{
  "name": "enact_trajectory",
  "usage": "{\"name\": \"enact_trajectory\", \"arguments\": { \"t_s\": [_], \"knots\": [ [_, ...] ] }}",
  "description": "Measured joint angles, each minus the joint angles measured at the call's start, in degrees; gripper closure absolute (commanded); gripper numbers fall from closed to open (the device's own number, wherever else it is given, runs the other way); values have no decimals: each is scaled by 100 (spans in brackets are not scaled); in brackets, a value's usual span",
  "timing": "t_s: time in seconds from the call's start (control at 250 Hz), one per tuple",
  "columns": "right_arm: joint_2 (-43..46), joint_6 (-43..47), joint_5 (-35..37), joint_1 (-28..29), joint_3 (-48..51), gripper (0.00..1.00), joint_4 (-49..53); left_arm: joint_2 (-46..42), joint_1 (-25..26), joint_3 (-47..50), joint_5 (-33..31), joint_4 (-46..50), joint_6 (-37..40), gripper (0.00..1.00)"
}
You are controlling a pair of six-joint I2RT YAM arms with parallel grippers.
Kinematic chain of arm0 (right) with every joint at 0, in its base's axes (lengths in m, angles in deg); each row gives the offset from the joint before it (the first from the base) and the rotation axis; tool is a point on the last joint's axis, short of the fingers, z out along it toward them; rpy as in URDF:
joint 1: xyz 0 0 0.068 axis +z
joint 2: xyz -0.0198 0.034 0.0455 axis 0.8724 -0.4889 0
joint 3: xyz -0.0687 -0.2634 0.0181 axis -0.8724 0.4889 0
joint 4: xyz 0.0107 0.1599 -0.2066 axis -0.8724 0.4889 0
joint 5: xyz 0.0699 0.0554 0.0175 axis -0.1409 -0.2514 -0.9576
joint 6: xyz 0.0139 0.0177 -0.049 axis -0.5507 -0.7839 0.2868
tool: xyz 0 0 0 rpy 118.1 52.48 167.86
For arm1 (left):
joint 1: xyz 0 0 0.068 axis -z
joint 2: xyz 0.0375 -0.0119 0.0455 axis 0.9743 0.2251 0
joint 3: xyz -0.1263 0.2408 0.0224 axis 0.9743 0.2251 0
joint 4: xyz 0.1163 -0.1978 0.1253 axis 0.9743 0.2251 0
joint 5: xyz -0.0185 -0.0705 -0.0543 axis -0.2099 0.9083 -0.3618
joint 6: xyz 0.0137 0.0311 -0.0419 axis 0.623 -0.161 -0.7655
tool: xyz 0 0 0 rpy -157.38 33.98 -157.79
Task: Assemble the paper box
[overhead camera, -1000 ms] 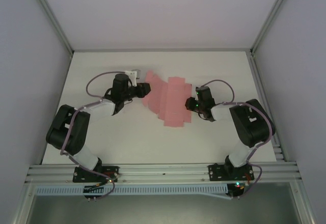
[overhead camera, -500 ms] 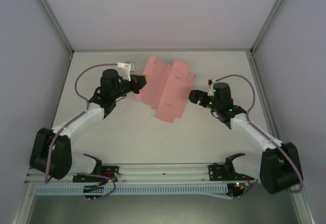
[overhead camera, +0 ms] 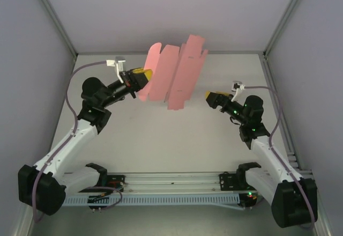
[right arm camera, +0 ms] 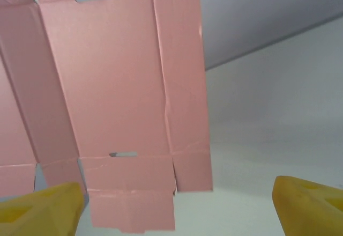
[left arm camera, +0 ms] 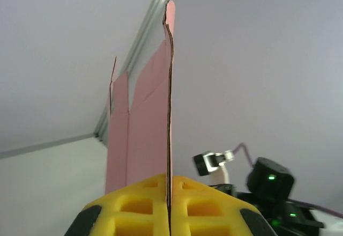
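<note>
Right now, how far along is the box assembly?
Done: the paper box is off the table, held upright in the air. In hand: the left gripper is shut on one edge of it, and the right gripper is open, facing it without touching. Left: all the folding. The blank looks flat, with its flaps unfolded and its slots empty.

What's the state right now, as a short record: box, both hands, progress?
paper box: flat pink blank, unfolded, held up above the table
left hand: shut on the blank's near edge
right hand: open, facing the blank, not touching it
progress: box not yet formed
</note>
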Motion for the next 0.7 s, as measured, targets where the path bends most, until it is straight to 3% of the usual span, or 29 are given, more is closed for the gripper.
{"name": "enact_trajectory", "arguments": {
  "t_s": [0.172,0.248,0.391,0.531,0.703],
  "knots": [
    [-664,-420,-481,-2,-61,18,-988,-116,0,-74,275,-304,-337,100],
    [-896,-621,-654,-13,-146,30,-1425,-157,0,-74,348,-374,-417,100],
    [-1202,-1113,-881,-35,-243,74,-2472,-170,0,-74,372,-433,-474,100],
    [-1451,-1462,-1115,-44,-389,100,-3095,-197,0,-74,275,-433,-448,100],
    [-1493,-1523,-1320,-44,-400,100,-3329,-317,0,-74,-129,-37,-192,100]
  ]
}}
